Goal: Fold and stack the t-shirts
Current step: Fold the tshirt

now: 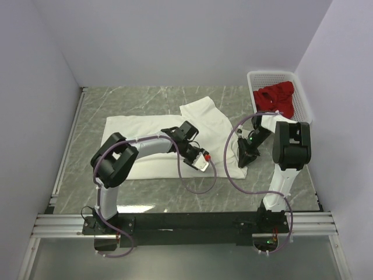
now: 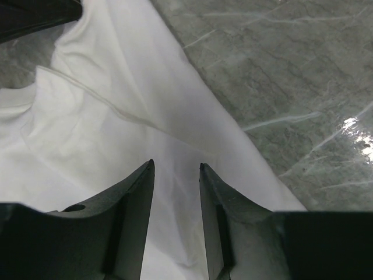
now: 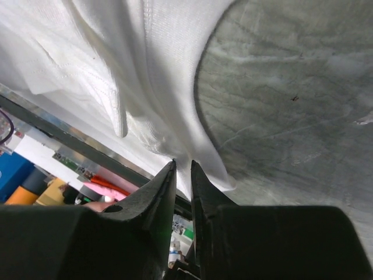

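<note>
The white t-shirt [image 1: 140, 131] lies spread on the marble table, one part folded up toward the back. My left gripper [image 1: 185, 133] is low over the shirt's middle. In the left wrist view the gripper [image 2: 176, 166] has its jaws apart, with white cloth [image 2: 116, 116] under and between them. My right gripper [image 1: 242, 163] is at the shirt's near right corner. In the right wrist view the gripper [image 3: 183, 163] is nearly closed, at the white cloth's [image 3: 145, 70] edge, not yet pinching it. The deep red t-shirt [image 1: 274, 96] lies crumpled in the basket.
The white slotted basket [image 1: 271, 74] stands at the back right against the wall. Bare marble [image 1: 116, 99] shows behind and left of the shirt. White walls close in the table on three sides. Cables loop from both arms over the near part of the table.
</note>
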Controlling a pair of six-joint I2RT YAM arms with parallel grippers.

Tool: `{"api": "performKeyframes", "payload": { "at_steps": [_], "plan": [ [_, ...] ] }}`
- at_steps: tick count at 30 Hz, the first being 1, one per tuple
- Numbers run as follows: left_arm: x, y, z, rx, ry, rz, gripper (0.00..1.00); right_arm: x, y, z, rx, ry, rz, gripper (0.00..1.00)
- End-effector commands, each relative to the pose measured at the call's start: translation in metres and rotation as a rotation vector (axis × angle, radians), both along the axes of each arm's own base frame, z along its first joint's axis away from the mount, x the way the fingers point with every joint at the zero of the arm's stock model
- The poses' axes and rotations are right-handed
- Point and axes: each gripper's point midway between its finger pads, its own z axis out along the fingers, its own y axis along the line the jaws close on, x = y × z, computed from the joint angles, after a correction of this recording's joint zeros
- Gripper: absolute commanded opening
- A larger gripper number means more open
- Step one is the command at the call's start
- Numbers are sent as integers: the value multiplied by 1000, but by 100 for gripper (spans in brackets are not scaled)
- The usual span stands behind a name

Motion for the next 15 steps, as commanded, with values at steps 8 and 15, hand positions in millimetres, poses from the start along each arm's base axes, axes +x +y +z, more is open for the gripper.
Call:
{"api": "performKeyframes", "payload": {
  "at_steps": [8, 15],
  "plan": [
    [6, -13, -6, 30, -9, -57, 32, 2, -2, -3, -13, -4, -14, 23],
    [4, -11, 0, 10, -10, -57, 0, 2, -3, -3, -18, -1, -8, 23]
  ]
}}
